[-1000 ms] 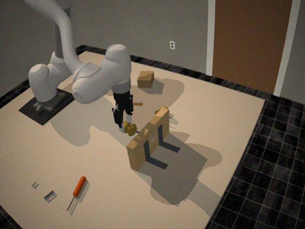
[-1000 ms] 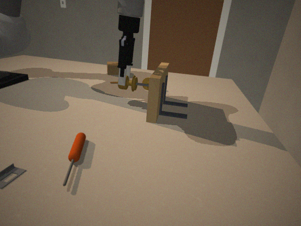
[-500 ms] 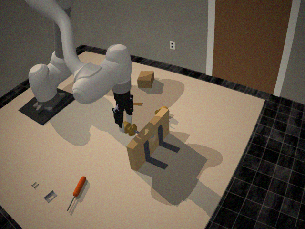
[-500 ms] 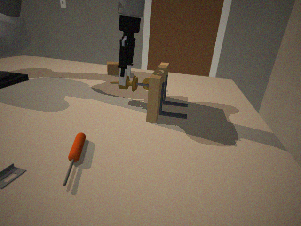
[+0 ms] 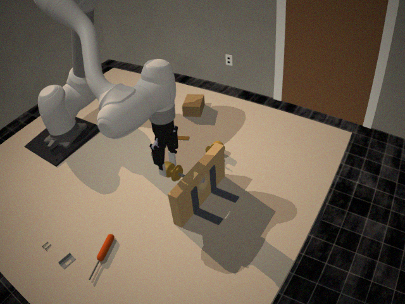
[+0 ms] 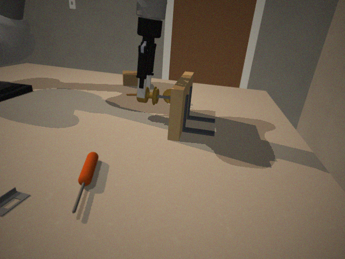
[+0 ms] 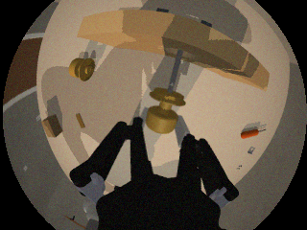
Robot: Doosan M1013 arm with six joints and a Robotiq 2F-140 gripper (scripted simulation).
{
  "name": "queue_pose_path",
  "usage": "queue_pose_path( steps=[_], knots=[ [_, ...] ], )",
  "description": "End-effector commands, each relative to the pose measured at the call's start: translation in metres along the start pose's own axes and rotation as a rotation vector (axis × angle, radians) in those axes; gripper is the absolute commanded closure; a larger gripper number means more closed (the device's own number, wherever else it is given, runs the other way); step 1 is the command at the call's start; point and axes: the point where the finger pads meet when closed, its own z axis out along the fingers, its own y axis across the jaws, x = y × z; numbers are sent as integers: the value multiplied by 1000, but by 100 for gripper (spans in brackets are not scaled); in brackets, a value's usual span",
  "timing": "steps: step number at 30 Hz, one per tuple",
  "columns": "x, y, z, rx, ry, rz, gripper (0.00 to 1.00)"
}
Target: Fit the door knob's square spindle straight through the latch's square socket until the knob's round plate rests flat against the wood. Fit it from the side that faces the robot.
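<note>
The gripper (image 5: 167,166) pinches the door knob (image 5: 169,169) by its round head, level with the wooden block (image 5: 191,191) on the robot-facing side, so its 1 spindle (image 6: 163,96) points straight at the latch socket.

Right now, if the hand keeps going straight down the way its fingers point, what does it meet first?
Probably the beige table top just under the hand, which grips the brass door knob. How much gap is left is hard to judge.
</note>
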Motion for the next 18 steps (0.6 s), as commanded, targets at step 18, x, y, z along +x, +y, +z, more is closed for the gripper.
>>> queue_pose_path(
  steps=[18],
  knots=[
    [2, -2, -1, 2, -4, -1, 58]
  ],
)
